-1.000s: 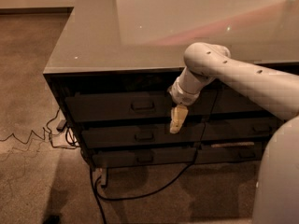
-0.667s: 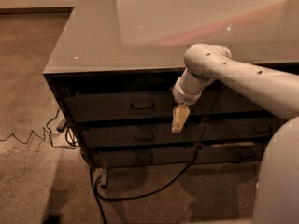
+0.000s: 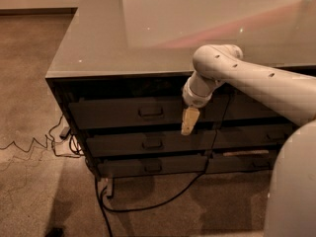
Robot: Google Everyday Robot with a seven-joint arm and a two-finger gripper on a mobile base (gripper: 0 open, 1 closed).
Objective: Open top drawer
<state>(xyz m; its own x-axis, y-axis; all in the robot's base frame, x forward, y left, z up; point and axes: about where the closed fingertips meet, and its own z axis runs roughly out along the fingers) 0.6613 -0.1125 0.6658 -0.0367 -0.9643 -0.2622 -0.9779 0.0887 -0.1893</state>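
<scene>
The top drawer (image 3: 113,113) is the uppermost dark grey front under the table's edge, and it looks pushed in. Its small rectangular handle (image 3: 151,112) sits at the centre. My gripper (image 3: 189,122) hangs point down from the pale arm (image 3: 232,68), just in front of the drawer's right end. It is a hand's width right of the handle and apart from it, its tip reaching down to the gap above the second drawer (image 3: 153,144).
The glossy grey tabletop (image 3: 163,28) overhangs the drawers. A third drawer (image 3: 153,166) lies lowest, and more drawer fronts (image 3: 247,137) stand to the right. Black cables (image 3: 148,204) trail over the carpet below and at the left (image 3: 34,144). My pale body (image 3: 294,186) fills the lower right.
The gripper has crept slightly to the right in front of the top drawer. The drawer fronts have not moved.
</scene>
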